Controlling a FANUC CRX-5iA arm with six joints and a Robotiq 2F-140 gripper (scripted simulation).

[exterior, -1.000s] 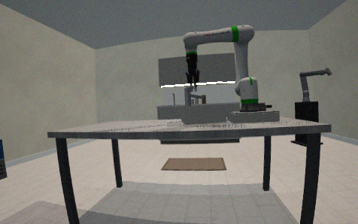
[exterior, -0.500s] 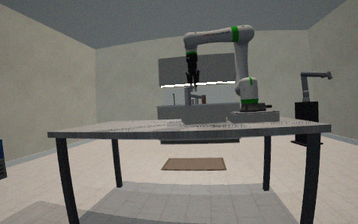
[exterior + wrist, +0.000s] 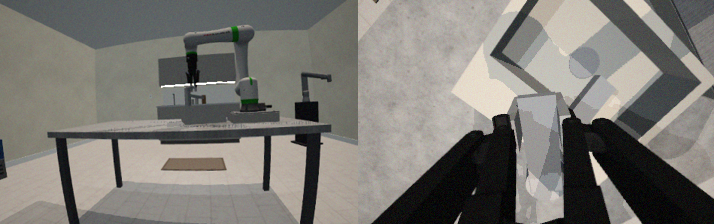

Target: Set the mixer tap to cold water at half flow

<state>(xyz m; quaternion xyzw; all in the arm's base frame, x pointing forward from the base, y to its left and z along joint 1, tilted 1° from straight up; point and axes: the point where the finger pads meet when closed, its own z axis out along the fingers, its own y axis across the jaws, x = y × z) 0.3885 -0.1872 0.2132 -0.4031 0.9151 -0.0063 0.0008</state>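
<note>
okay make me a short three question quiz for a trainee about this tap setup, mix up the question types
1. True or false: the gripper is shut on the tap lever.
2. Seen from the wrist camera, what round feature lies in the sink beyond the lever? A) drain B) cup C) sponge
3. Fill in: the arm's base stands on the ____.

Key: 1 true; 2 A; 3 table.
</note>
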